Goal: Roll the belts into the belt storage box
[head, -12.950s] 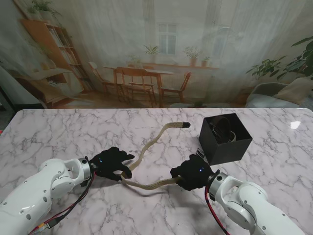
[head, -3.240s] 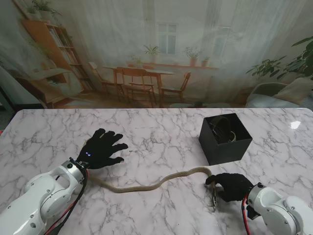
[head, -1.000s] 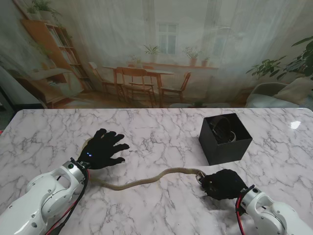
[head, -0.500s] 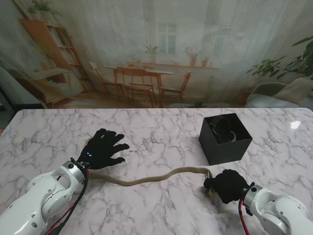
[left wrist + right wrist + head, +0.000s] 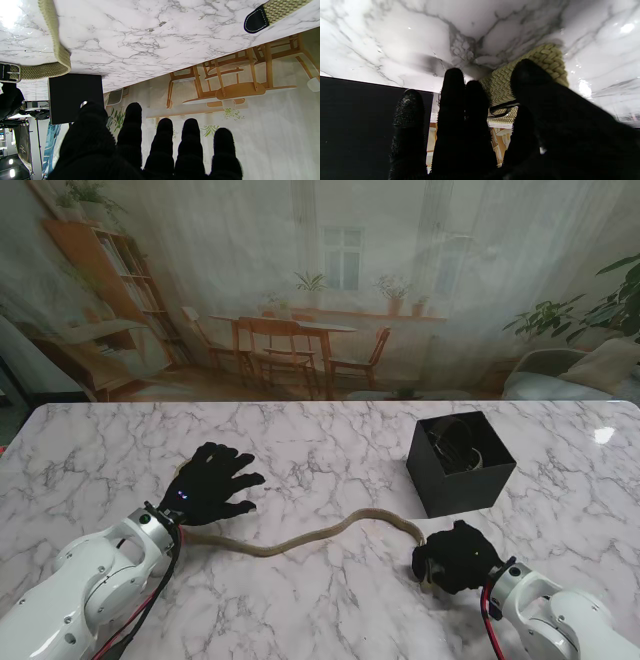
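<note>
**Right hand grips the belt's buckle end beside the box**

The right hand (image 5: 457,557) is curled around the buckle end of the woven tan belt (image 5: 300,537), on the table (image 5: 330,450) just nearer to me than the black belt storage box (image 5: 460,464). In the right wrist view, the thumb and fingers (image 5: 452,100) press on the braided strap (image 5: 545,60), with the metal buckle (image 5: 502,110) showing between them and the box wall (image 5: 357,112) close alongside.

From that hand the belt runs in a shallow wave across the marble, away from the box toward the left hand (image 5: 213,485). The left hand is released, palm down, fingers (image 5: 190,140) spread and holding nothing; it sits well apart from the box, and the belt passes just nearer to me than its wrist. The left wrist view shows the belt's dark tip (image 5: 256,22) lying flat on the table.

Inside the box, a coiled dark belt (image 5: 462,444) is visible.
</note>
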Motion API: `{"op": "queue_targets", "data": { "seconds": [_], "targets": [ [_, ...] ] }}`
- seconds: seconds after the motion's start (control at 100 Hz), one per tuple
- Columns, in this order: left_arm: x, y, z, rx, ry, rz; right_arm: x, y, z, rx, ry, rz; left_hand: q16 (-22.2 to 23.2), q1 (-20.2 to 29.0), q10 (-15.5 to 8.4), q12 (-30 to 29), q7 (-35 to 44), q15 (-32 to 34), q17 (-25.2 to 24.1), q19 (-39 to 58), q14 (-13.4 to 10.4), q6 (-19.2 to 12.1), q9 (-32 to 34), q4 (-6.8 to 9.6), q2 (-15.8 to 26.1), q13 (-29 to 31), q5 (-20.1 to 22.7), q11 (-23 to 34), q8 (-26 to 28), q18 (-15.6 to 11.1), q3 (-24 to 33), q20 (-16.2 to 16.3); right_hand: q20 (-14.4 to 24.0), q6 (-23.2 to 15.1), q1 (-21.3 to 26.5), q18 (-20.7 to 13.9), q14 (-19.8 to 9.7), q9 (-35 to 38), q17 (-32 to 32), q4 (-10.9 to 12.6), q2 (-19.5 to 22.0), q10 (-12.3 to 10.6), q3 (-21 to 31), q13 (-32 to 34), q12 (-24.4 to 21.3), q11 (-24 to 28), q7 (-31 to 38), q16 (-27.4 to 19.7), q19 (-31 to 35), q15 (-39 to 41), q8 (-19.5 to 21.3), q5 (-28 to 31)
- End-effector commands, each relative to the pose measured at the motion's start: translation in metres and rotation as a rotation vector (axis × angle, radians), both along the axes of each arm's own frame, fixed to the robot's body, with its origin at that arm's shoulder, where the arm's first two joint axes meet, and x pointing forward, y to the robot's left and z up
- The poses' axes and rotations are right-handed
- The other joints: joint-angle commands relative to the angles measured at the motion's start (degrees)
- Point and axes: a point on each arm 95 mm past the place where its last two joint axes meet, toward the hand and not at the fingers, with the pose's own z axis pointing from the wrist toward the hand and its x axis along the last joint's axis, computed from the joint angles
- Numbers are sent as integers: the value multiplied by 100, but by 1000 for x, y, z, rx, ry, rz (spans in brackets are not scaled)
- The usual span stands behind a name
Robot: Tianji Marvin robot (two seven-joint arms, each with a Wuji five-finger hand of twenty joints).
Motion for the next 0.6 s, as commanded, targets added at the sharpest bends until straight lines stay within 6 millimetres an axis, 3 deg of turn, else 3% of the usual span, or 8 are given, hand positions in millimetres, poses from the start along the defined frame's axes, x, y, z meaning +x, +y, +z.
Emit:
{"op": "queue_targets", "data": {
  "seconds": [0.0, 0.04, 0.18, 0.3, 0.47, 0.53, 0.59],
  "targets": [
    [0, -2, -2, 2, 14, -3, -5, 2, -5, -13, 20, 0, 0, 80, 84, 79, 37, -167, -95, -222, 73, 136, 38, 12, 299, 65, 58, -84, 50, 192, -149, 47, 151, -87, -580, 321, 41, -921, -171, -197, 185, 115, -216, -510, -225, -400, 738, 107, -100, -30, 127, 812],
    [0, -2, -2, 2, 14, -3, -6, 2, -5, -14, 24, -1, 0, 84, 93, 79, 39, -167, -97, -223, 73, 150, 38, 12, 295, 63, 63, -83, 51, 192, -148, 47, 175, -43, -633, 459, 157, -1352, -312, -187, 149, 243, -153, -919, -836, -683, 775, -250, -288, -255, 14, 868],
    [0, -1, -2, 1, 13, -3, -6, 3, -6, -6, 40, -9, 0, 79, 91, 78, 41, -168, -98, -226, 71, 143, 25, 12, 295, 61, 64, -86, 52, 193, -149, 48, -102, 303, -663, 790, 582, -1899, -527, -170, 53, 713, -134, -1459, -1770, -1138, 833, -1266, -832, -1289, -313, 1047],
    [0, -2, -2, 1, 13, -3, -6, 4, -7, 10, 57, -17, 0, 73, 92, 77, 42, -170, -100, -229, 73, 144, 23, 11, 300, 56, 63, -87, 53, 191, -151, 48, -424, 769, -606, 931, 842, -2307, -510, -166, -11, 1017, -100, -1506, -2106, -1446, 898, -1606, -1099, -1592, -497, 1250],
    [0, -1, -2, 0, 13, -3, -3, 6, -12, 45, 83, -41, 0, 69, 92, 78, 43, -171, -100, -232, 76, 140, 23, 10, 300, 55, 67, -85, 54, 192, -150, 50, -527, 1374, -500, 734, 803, -1988, -107, -168, -27, 1037, 20, -1025, -2138, -1424, 947, -1599, -852, -1383, -547, 1306],
    [-1, -1, -2, 0, 13, -3, -1, 7, -14, 55, 82, -46, -1, 60, 93, 76, 42, -174, -105, -236, 62, 140, 16, 9, 306, 51, 65, -89, 54, 198, -154, 50, -431, 1504, -441, 500, 640, -1740, 349, -192, -46, 979, 42, -470, -2127, -1390, 963, -1394, -385, -1017, -552, 1326],
    [-1, -1, -2, 0, 13, -3, 0, 8, -15, 60, 75, -51, -2, 60, 90, 76, 42, -175, -109, -238, 68, 139, 15, 9, 302, 49, 64, -90, 54, 197, -153, 50, -154, 1618, -392, 95, 382, -1348, 830, -214, -40, 870, 42, 109, -2064, -1260, 970, -903, 317, -401, -552, 1316]
  ]
}}
